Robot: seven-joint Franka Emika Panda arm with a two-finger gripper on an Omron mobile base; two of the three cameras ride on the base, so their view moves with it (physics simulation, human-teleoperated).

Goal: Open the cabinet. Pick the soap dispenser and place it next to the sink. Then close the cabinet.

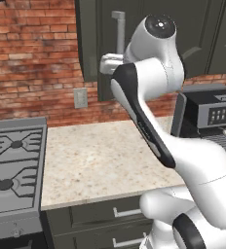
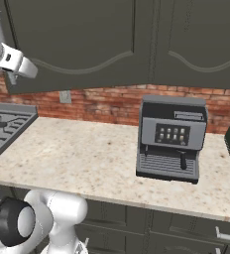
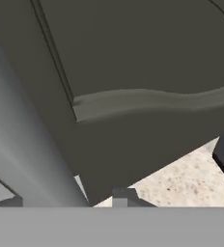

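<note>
Counter point(image 1: 100, 160): speckled beige | wall point(image 1: 32, 53): red brick | tool point(image 1: 116, 57): clenched on cabinet handle point(image 1: 119, 31)

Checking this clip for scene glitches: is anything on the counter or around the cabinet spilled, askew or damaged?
Nothing stands out. The coffee machine sits upright on the counter, the stove looks normal, and the gripper is at the handle of the cabinet, whose door looks intact.
</note>
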